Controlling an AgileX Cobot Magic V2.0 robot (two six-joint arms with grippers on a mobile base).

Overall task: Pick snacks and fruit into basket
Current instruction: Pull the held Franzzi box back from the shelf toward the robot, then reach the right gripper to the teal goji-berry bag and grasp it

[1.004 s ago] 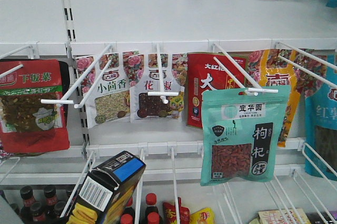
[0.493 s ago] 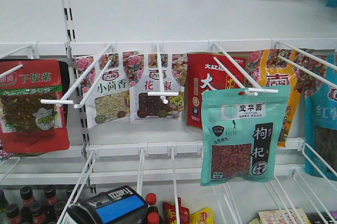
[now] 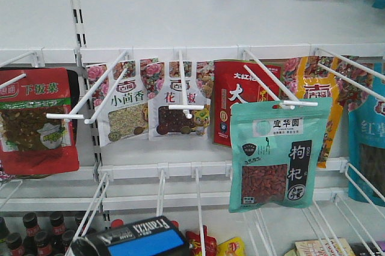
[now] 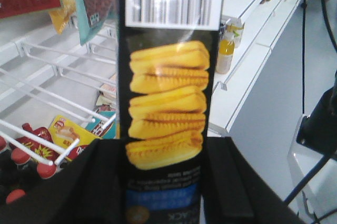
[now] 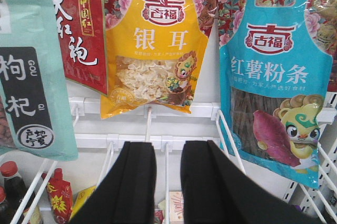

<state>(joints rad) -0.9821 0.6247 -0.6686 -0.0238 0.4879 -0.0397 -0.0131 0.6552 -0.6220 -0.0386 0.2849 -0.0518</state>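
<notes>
The black Franzzi box (image 3: 135,241), blue panel facing out, shows at the bottom edge of the front view. In the left wrist view the box (image 4: 166,103) stands between the black fingers (image 4: 97,182) of my left gripper (image 4: 164,187), which is shut on its lower end. The teal pouch (image 3: 280,154) with the red berries window hangs on a white hook right of centre; its edge (image 5: 26,77) is left of my right gripper (image 5: 168,179). That gripper is open and holds nothing. The basket and the fruit are out of view.
White wire hooks (image 3: 180,82) stick out of the shelf wall toward me. A red pouch (image 3: 36,121), a yellow pouch (image 5: 155,50) and a blue pouch (image 5: 276,77) hang there. Dark bottles (image 3: 36,235) stand at the lower left.
The Franzzi box has dropped toward the bottom edge of the front view and turned from tilted to upright, blue panel outward. The hanging pouches have not moved.
</notes>
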